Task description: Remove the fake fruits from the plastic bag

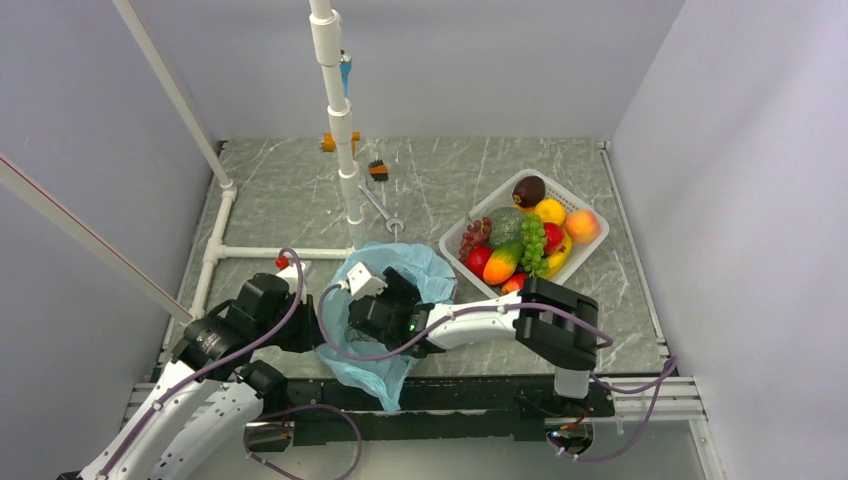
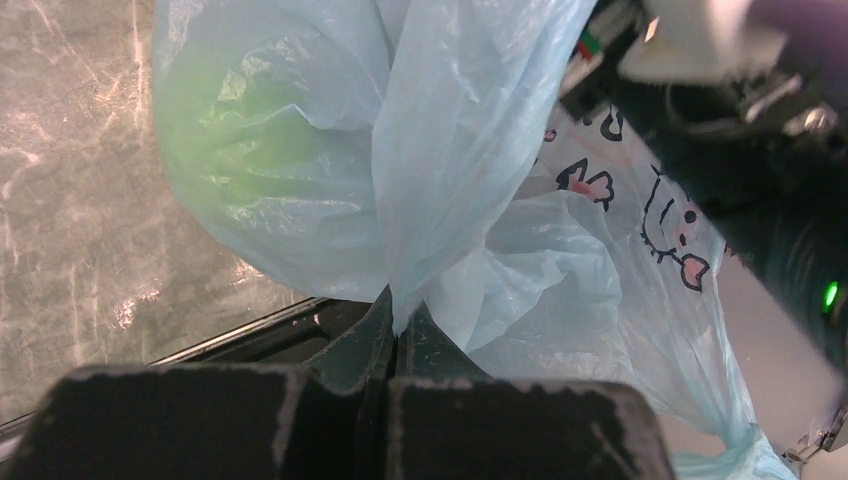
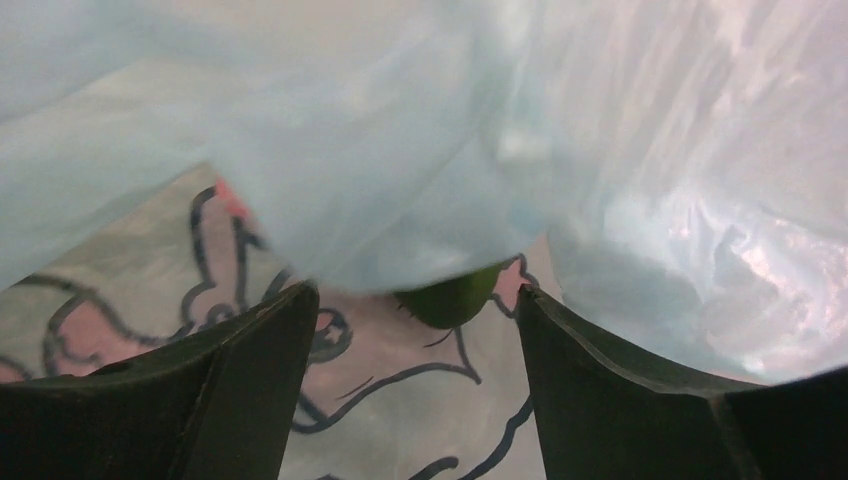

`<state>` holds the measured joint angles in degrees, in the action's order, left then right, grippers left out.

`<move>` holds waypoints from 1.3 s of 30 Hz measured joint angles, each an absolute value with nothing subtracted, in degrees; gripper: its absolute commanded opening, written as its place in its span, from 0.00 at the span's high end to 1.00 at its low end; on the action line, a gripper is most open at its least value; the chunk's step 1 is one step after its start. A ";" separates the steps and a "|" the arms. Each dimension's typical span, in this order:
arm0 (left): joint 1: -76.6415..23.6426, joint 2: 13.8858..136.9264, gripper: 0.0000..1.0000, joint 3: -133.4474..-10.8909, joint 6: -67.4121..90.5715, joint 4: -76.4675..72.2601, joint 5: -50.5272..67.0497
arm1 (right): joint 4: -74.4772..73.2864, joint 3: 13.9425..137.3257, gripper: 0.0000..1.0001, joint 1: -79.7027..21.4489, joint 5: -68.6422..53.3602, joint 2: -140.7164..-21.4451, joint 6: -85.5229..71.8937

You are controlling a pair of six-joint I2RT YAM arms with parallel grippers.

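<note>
Crinkly blue plastic bag (image 2: 450, 150) pinched between left fingers (image 2: 360, 340); right fingers (image 3: 250, 370) spread apart near glossy green fruit (image 3: 450, 297).

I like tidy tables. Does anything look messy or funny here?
Yes. The plastic bag is crumpled, and its end droops over the near edge of the table. A green fruit peeks from under a fold inside it. The white basket sits slanted to the table's edges.
</note>
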<state>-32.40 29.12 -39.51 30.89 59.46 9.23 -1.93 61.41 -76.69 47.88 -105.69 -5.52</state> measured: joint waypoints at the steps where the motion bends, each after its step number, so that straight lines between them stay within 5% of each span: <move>1: -32.40 29.10 1.00 -39.51 30.89 59.46 9.23 | -1.93 61.45 0.22 -75.77 47.37 -105.65 -5.76; 9: -32.40 29.08 1.00 -39.51 30.89 59.46 9.23 | 0.56 61.45 0.10 -67.46 39.83 -104.88 -7.99; 23: -32.40 29.15 1.00 -39.51 30.87 59.44 9.26 | 7.79 59.48 0.10 -64.23 29.74 -104.95 -8.80; 30: -32.38 29.15 1.00 -39.51 30.87 59.44 9.26 | 10.41 58.92 0.18 -63.44 26.17 -107.04 -8.99; 39: -32.36 29.15 1.00 -39.51 30.87 59.44 9.26 | 9.98 59.57 0.45 -63.40 24.95 -109.16 -9.23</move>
<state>-32.36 29.15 -39.51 30.87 59.44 9.26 9.98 59.57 -63.40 24.95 -109.16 -9.23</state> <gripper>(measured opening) 0.010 0.645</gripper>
